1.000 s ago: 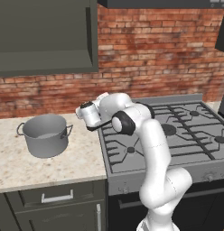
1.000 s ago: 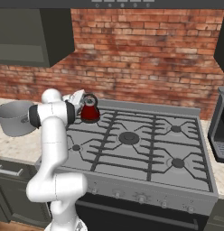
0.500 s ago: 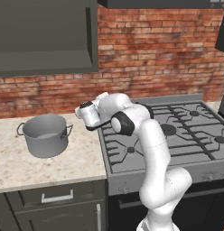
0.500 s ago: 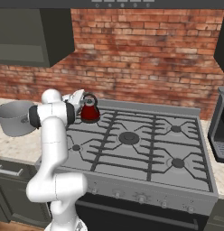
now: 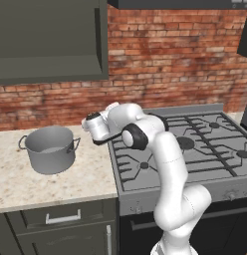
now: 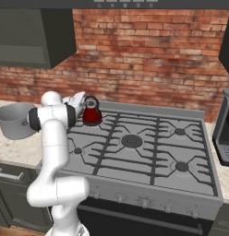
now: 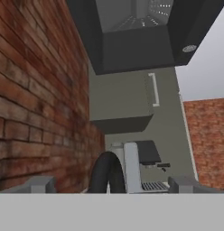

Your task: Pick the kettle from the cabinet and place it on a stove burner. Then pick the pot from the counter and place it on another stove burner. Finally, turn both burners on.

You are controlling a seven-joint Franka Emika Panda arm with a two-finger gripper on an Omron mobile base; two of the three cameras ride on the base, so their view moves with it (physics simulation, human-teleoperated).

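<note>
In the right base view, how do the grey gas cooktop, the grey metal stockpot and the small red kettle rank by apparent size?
1. Grey gas cooktop, clearly largest.
2. Grey metal stockpot, partly hidden by the arm.
3. Small red kettle, smallest.

Glossy red kettle (image 6: 92, 115) with matt black loop handle; brushed grey metal pot (image 5: 49, 149); speckled beige stone-look surface (image 5: 56, 182); matt black grates on the grey metal cooktop (image 6: 148, 152); rough red brick wall (image 6: 148, 60); matt grey-green cabinet (image 5: 51, 42).

My views are evenly and softly lit, rendered without glare; shadows are faint, and my hand view is slightly blurred.
</note>
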